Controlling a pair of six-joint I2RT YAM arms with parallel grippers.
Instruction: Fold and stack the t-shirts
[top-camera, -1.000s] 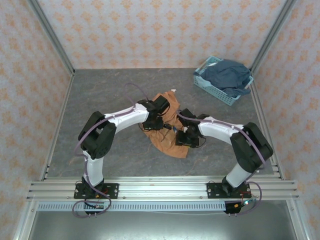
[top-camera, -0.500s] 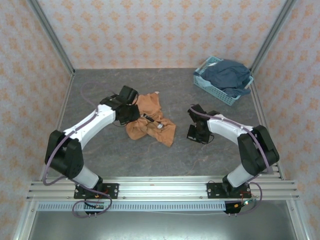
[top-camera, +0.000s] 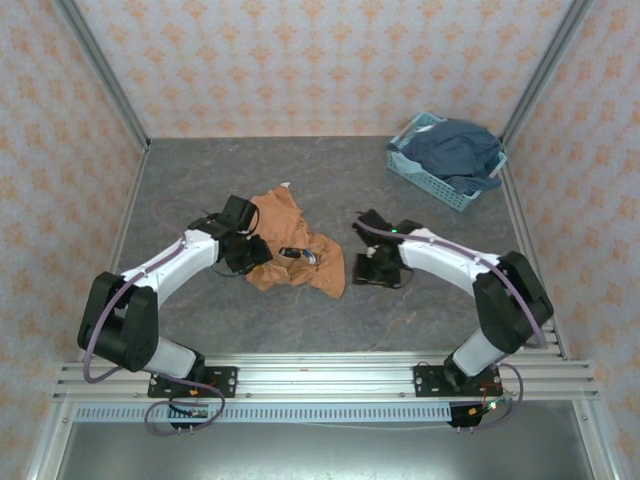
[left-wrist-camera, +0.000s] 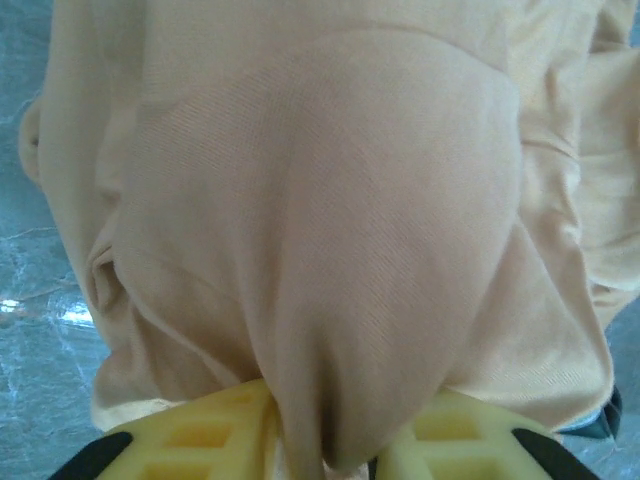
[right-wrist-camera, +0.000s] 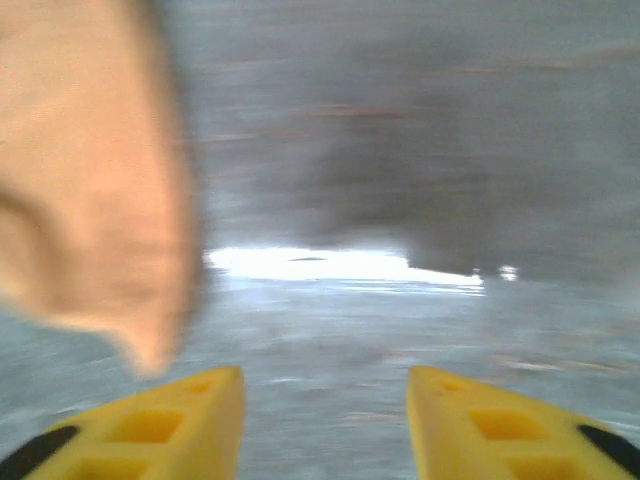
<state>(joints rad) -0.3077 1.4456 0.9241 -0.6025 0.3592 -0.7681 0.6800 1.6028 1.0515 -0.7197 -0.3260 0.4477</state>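
Note:
One orange-tan t-shirt (top-camera: 318, 266) lies crumpled in the middle of the grey table, a bit of dark print showing on top. My left gripper (top-camera: 247, 252) sits at the shirt's left edge. In the left wrist view its yellow fingers (left-wrist-camera: 190, 440) stand slightly apart, open, and a fold of the t-shirt (left-wrist-camera: 320, 200) bulges between them, touching the left finger. My right gripper (top-camera: 365, 264) is moving fast, low just right of the shirt. In the right wrist view the right gripper (right-wrist-camera: 325, 400) is open over bare table, with the t-shirt's edge (right-wrist-camera: 90, 180) at upper left.
A light-blue lattice basket (top-camera: 424, 172) holding dark blue cloth (top-camera: 458, 150) stands at the back right corner. Patterned walls and metal rails close in the table on three sides. The arms' bases are on the near rail.
Over the last second the left arm swung out to the left and the shirt went left with it. Both grippers' jaws have parted. The right gripper has let go and slid left toward the shirt.

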